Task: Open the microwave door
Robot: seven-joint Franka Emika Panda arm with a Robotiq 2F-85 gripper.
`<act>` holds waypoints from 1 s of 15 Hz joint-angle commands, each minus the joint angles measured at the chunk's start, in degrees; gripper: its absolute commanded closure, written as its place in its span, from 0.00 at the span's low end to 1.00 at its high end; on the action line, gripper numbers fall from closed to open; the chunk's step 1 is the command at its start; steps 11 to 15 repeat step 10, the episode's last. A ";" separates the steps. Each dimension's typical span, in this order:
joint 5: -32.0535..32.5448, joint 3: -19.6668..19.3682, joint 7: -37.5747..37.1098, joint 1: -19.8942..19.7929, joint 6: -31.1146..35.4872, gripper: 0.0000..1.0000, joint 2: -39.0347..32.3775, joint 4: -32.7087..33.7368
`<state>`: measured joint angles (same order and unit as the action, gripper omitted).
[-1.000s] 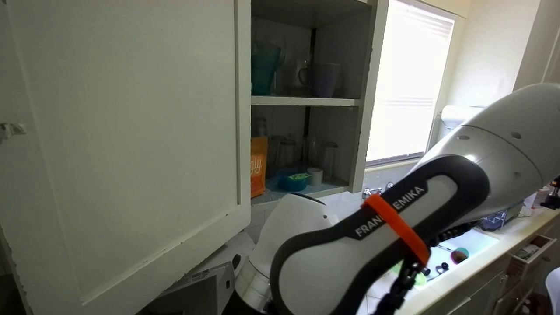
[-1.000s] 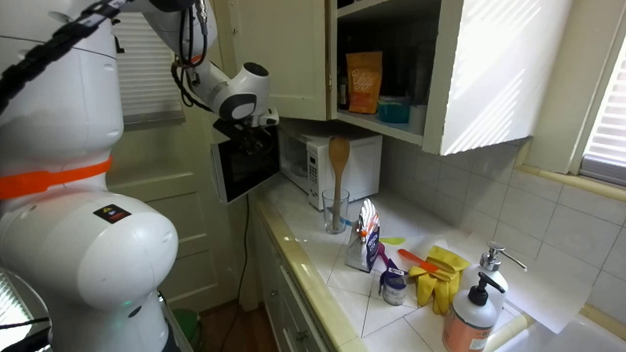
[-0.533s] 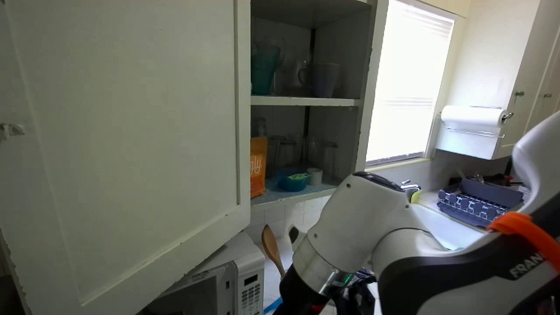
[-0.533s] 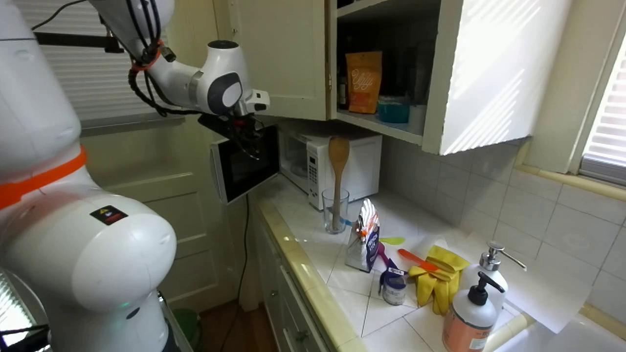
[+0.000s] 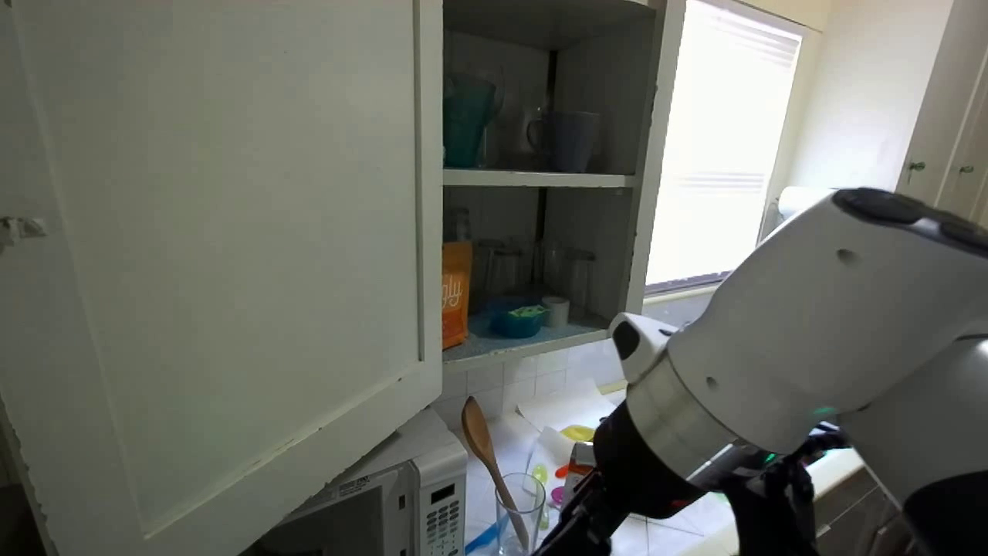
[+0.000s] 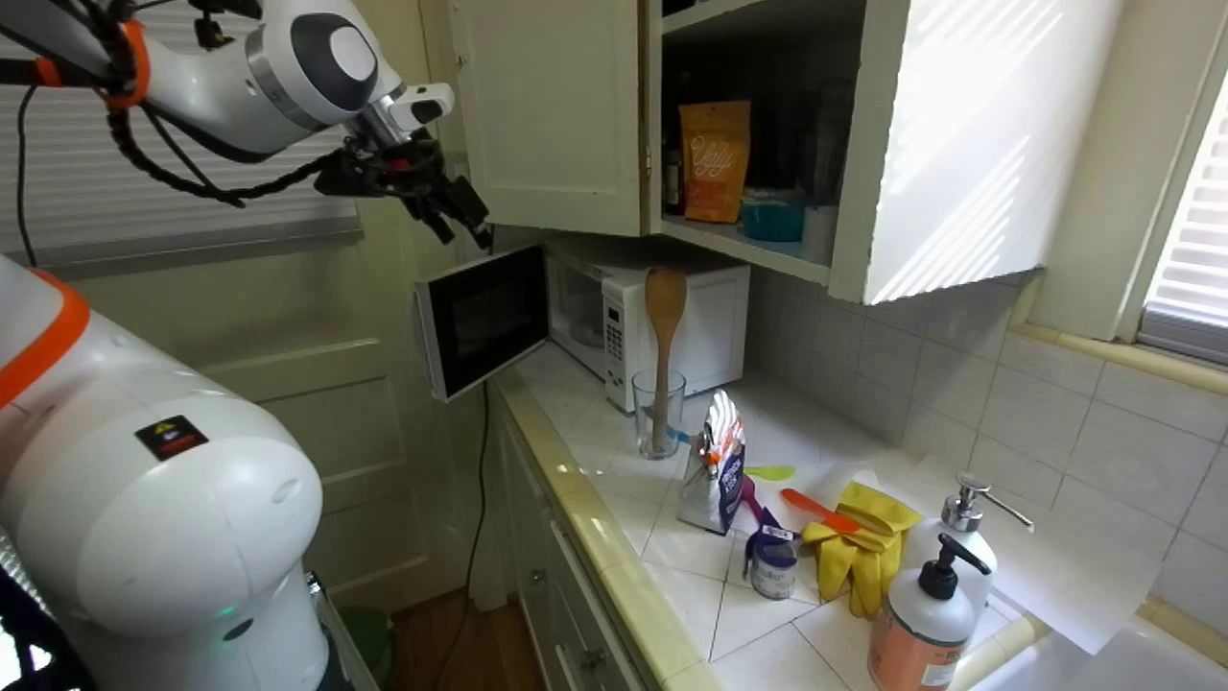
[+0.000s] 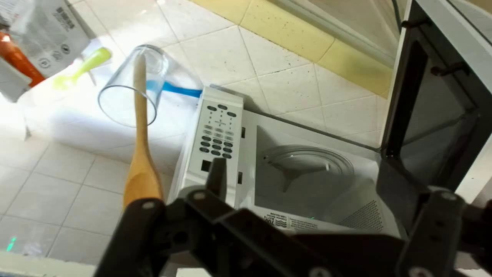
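Observation:
The microwave door [image 6: 491, 321], a dark window in a light frame, stands swung wide out from the white microwave [image 6: 693, 317]. Its inner face with two latch hooks shows at the right of the wrist view, while the cupboard door hides it in an exterior view. Through the opening, the wrist view shows the cavity [image 7: 303, 188] and its glass turntable. My gripper [image 6: 463, 232] hangs just above the door's top edge and appears apart from it. In the wrist view, the gripper [image 7: 305, 179] has its fingers spread wide with nothing held between them.
A tall cupboard door [image 5: 255, 255] hangs swung out above the microwave. Beside the microwave, a wooden spoon [image 6: 664, 317] leans in a glass [image 6: 645, 437]. A foil bag [image 6: 715, 480], yellow gloves [image 6: 863, 547] and pump bottles [image 6: 926, 614] occupy the counter towards the sink.
My gripper has risen and drawn back from in front of the door, and its fingers now stand spread. The arm has shifted with it. The door keeps the same wide angle.

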<state>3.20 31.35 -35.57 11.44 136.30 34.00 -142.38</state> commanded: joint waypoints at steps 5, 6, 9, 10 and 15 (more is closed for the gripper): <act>0.53 -0.04 -0.16 0.08 -2.05 0.00 2.05 0.00; 0.58 -0.07 -0.16 0.08 -2.05 0.00 1.93 0.00; 0.61 -0.08 -0.16 0.08 -2.05 0.00 1.89 -0.01; 0.61 -0.08 -0.16 0.08 -2.05 0.00 1.89 0.00; 0.61 -0.08 -0.16 0.08 -2.05 0.00 1.89 0.00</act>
